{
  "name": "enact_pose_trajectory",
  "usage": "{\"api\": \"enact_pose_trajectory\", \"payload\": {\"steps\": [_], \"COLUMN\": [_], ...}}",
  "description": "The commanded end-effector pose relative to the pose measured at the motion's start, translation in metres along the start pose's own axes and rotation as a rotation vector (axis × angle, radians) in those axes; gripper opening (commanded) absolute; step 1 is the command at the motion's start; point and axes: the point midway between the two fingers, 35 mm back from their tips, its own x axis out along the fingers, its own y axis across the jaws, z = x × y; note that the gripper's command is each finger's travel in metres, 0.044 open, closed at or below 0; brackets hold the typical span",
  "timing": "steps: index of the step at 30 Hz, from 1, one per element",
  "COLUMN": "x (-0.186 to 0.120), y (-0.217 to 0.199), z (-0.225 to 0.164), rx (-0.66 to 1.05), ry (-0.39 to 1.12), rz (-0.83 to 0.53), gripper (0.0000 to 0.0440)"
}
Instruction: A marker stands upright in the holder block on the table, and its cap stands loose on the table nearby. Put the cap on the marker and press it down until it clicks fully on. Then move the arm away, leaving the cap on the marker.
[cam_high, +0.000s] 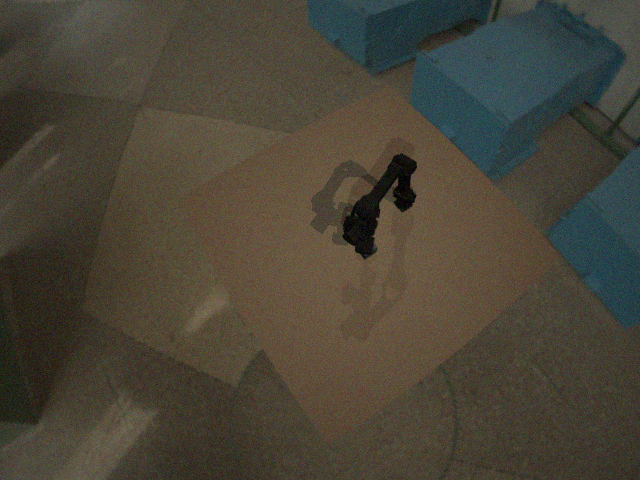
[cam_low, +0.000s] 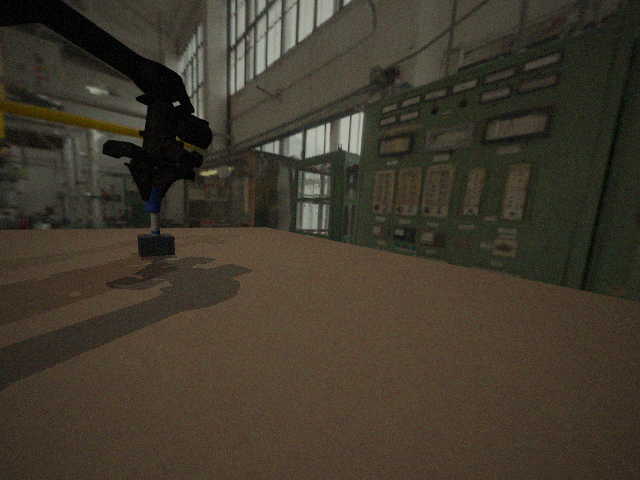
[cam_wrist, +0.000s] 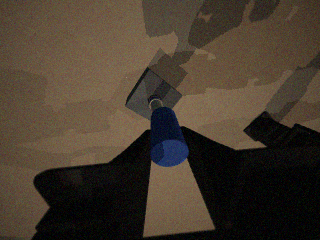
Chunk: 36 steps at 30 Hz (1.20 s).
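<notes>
A: Where is the cap, and how does it point?

B: The plain blue, round-sided cap (cam_low: 153, 200) (cam_wrist: 166, 130) is directly above the holder, its long axis close to upright, the top leaning slightly right in the exterior view. Its closed end faces the wrist camera and its other end points down at the marker.

A: And the marker?

B: The slim, pale grey marker (cam_low: 155, 223) stands upright, with a narrow blue band near its foot. Its upper end meets the cap's lower end; I cannot tell whether the cap is fully seated.

A: What supports it?

B: A small, dark grey, square-cornered holder block (cam_low: 156, 245) (cam_wrist: 145, 92), resting on the broad tan table (cam_high: 439, 310) (cam_low: 361, 361) (cam_wrist: 60, 50).

A: What is the gripper doing?

B: The black parallel-jaw gripper (cam_high: 366, 251) (cam_low: 155, 192) (cam_wrist: 165, 132) points down, its fingers closed around the cap. The black jointed arm (cam_high: 385, 183) (cam_low: 103, 43) reaches over the table behind it.

A: Any writing?

B: None that I can make out on the cap, marker or block. Farther off, a green metal control cabinet (cam_low: 578, 129) carries pale label plates, too blurred to read
</notes>
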Motion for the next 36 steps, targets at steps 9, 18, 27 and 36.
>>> {"api": "enact_pose_trajectory", "payload": {"steps": [9,18,27,36], "x": [0.032,0.053,0.061,0.067], "y": [-0.001,0.000,-0.002,-0.002], "z": [0.001,0.003,0.003,0.007], "rx": [-0.021,-0.059,-0.074,-0.109], "ry": [0.039,0.042,0.045,0.026], "rz": [-0.030,-0.037,-0.048,-0.045], "gripper": [0.0000,0.0002,0.0038,0.0048]}}
